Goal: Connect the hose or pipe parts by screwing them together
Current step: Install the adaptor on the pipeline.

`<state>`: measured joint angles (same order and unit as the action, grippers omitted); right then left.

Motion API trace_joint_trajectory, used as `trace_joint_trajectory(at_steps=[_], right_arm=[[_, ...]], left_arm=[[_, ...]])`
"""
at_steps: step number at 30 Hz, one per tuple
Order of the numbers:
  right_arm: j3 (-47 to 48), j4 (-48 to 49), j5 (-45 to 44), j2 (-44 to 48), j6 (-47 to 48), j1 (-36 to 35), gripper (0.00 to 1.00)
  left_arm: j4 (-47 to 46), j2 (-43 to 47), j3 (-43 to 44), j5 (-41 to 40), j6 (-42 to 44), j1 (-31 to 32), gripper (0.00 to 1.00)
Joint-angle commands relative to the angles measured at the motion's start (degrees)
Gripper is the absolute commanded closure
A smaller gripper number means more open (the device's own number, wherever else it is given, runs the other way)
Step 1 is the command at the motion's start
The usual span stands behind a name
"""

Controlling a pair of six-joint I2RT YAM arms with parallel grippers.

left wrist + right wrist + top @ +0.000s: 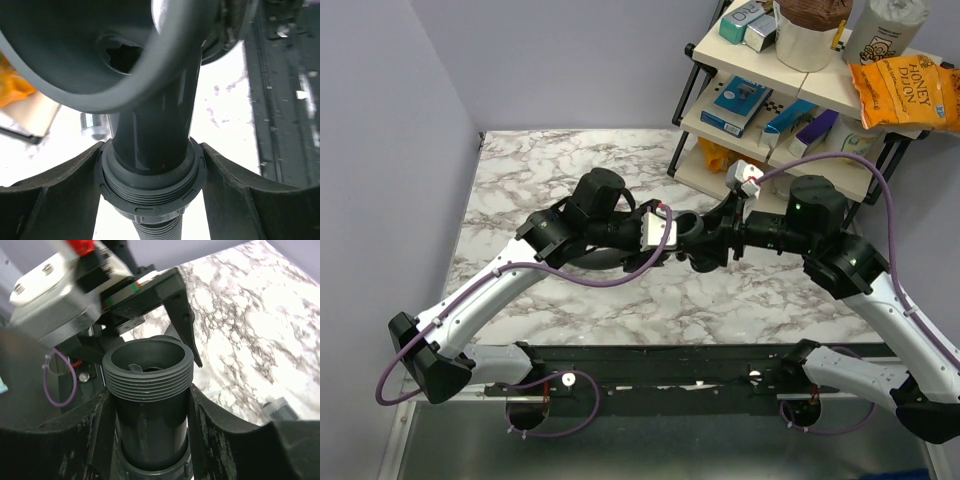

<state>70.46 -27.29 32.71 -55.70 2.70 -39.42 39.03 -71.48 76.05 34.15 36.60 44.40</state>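
1. Shelf rack stands at the far right corner of the bench. It carries boxes and an orange snack bag, well apart from both arms.
2. Purple cables loop off both wrists. The left one sags under the left arm and the right one arcs high over its wrist. Neither touches the pipe parts.
3. It is crowded at the joint. In the right wrist view, the left wrist's white camera housing and one left finger sit just beyond the open pipe end.
4. A grey cylindrical piece lies loose on the bench, apart from everything held.
5. The Y-fitting is held up off the bench, mid-bench, between the two grippers.
6. Left gripper: jaws are closed on the collar nut, one finger touching each side. The ribbed hose runs out of the nut toward the camera. I cannot tell how far the nut is threaded on.
7. Right gripper: jaws are closed on the Y-fitting's straight branch, with fingers against both sides.
8. Appearance: glossy black plastic. The threaded mouth is open, several turns are exposed, and nothing is screwed onto it. In the left wrist view, the other branch fills the top as a wide blurred opening.
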Motion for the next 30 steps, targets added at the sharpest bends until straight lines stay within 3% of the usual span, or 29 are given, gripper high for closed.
trace_joint_trajectory(at_steps=[1,11,14,17,18,23,25,26,28,29,30], right_arm=[[-0.8,1.0,-5.6,-0.8,-14.4,-0.3,0.87],[5.1,-12.2,-17.1,-7.2,-35.8,-0.2,0.85],[7.3,-16.7,-19.4,-9.4,-41.4,0.6,0.77],[7.7,-18.5,-15.5,-11.4,-44.7,3.3,0.61],[7.3,-18.6,-13.0,-11.9,-45.3,4.3,0.55],[4.3,-16.8,-2.8,-12.9,-49.2,11.5,0.48],[4.3,-16.5,3.5,-13.6,-49.8,13.3,0.40],[5.0,-16.6,5.2,-14.6,-49.3,14.1,0.36],[7.5,-17.3,7.9,-15.3,-47.8,14.1,0.07],[8.2,-18.0,8.2,-15.6,-47.6,14.2,0.00],[8.5,-18.0,9.6,-15.5,-47.4,14.1,0.00]], left_arm=[[-9.1,1.8,-0.2,-9.7,-0.1,0.0,1.00],[-18.3,4.6,-4.7,-22.2,0.1,0.0,1.00],[-19.1,5.6,-6.2,-22.8,0.6,0.0,1.00],[-19.5,6.8,-7.5,-22.8,0.8,0.0,1.00],[-19.9,7.2,-7.8,-22.8,0.8,0.0,1.00],[-20.0,10.9,-10.6,-20.8,1.0,0.0,1.00],[-20.2,12.6,-11.4,-20.2,1.2,0.0,1.00],[-20.3,12.9,-12.1,-19.5,0.9,0.0,1.00],[-20.0,13.6,-12.4,-19.2,0.6,0.0,1.00],[-20.0,13.7,-12.9,-19.1,0.7,0.0,1.00],[-20.0,13.9,-13.1,-19.2,0.7,0.0,1.00]])
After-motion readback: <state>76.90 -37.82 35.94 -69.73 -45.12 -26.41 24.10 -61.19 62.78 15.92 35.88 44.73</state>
